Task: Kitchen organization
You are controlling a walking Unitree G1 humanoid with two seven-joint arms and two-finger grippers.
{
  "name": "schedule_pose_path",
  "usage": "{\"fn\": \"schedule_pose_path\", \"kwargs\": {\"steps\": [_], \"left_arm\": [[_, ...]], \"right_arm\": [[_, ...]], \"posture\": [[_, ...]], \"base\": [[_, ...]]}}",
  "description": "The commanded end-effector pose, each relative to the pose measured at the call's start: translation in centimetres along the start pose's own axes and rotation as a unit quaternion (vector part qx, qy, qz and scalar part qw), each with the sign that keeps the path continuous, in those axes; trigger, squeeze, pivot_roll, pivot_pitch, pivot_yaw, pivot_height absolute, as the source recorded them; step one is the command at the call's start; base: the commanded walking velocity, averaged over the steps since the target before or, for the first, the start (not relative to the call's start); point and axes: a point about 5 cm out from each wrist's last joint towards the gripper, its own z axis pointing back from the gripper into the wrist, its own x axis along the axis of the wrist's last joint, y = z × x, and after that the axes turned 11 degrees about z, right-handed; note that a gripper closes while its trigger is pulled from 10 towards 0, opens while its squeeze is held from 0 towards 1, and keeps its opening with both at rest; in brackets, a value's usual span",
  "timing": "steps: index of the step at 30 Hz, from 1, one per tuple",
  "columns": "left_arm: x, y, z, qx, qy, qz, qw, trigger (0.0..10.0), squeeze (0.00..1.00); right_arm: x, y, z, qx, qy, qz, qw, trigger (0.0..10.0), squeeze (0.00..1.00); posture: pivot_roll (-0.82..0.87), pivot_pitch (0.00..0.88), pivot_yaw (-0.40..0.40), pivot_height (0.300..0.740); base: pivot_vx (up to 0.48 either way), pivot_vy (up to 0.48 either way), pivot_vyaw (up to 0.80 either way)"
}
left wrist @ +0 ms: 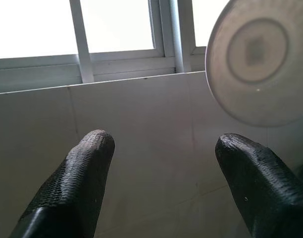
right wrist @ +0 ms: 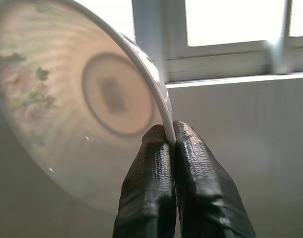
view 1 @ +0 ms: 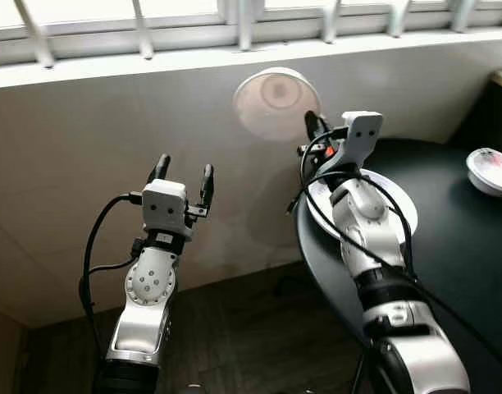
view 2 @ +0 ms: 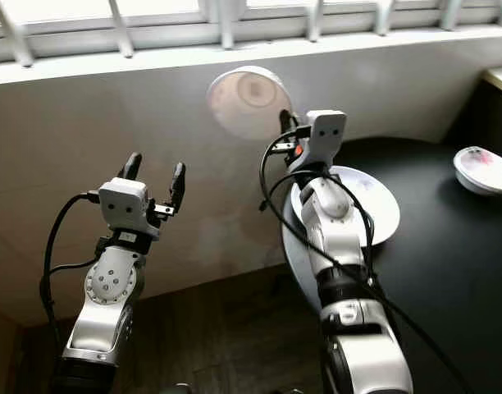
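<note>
Left pincer (view 1: 184, 176) hangs open and empty before the tiled wall (view 1: 87, 139); right pincer (right wrist: 170, 136) clamps a white bowl's (view 1: 276, 102) rim, holding it aloft beyond a plate (view 1: 399, 209) on the black table (view 1: 456, 246).

Ahead of you, from ten to two o'clock, a window (view 1: 235, 16) with pale bars runs above a light sill (view 1: 152, 61). Beneath it a plain cream tiled wall (view 1: 70, 164) drops to a dark wood floor (view 1: 243, 336) at six o'clock. At two o'clock a dark cabinet edge (view 1: 501, 90) shows.
</note>
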Motion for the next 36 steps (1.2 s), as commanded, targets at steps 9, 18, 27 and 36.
{"fn": "schedule_pose_path", "kwargs": {"steps": [9, 18, 27, 36], "left_arm": [[-0.2, -0.1, 0.2, -0.003, 0.009, -0.007, 1.0, 10.0, 0.0], [-0.4, 0.4, 0.5, 0.005, 0.013, -0.015, 1.0, 10.0, 0.0], [-0.5, 0.4, 0.4, 0.004, 0.022, -0.01, 1.0, 10.0, 0.0], [-0.2, 0.4, 0.3, 0.01, 0.01, -0.013, 1.0, 10.0, 0.0]], "right_arm": [[1.0, 1.6, 1.9, 0.062, -0.017, 0.027, 0.998, 0.0, 0.0], [1.6, 3.0, 4.5, 0.104, -0.018, 0.056, 0.993, 0.0, 0.0], [1.4, 4.0, 5.3, 0.122, -0.017, 0.104, 0.987, 0.0, 0.0], [1.5, 4.0, 4.9, 0.116, -0.017, 0.114, 0.987, 0.0, 0.0]], "posture": [[0.05, 0.0, -0.054, 0.74], [0.04, 0.0, -0.063, 0.74], [0.05, 0.0, -0.06, 0.74], [0.05, 0.0, -0.064, 0.74]], "base": [[0.0, 0.0, 0.8], [0.0, 0.0, 0.8], [0.0, 0.202, 0.8], [0.0, 0.427, 0.8]]}}
